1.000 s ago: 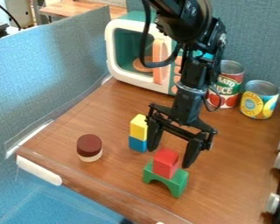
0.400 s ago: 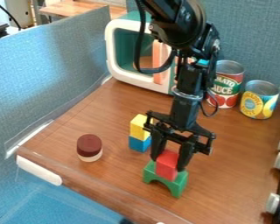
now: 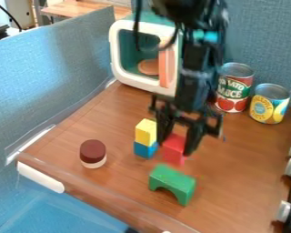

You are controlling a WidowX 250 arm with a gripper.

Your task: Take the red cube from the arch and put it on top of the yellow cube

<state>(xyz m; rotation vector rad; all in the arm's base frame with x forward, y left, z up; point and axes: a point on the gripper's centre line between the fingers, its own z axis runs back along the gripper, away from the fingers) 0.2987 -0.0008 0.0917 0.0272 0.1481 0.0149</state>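
The end effector (image 3: 178, 144) is pinching the red cube (image 3: 173, 150), which is above the green arch (image 3: 173, 184), apart from it.

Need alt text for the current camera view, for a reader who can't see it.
Black robot gripper holds a red cube between its fingers, above and behind a green arch on a wooden table. Left of the cube, a yellow cube sits on a blue block.
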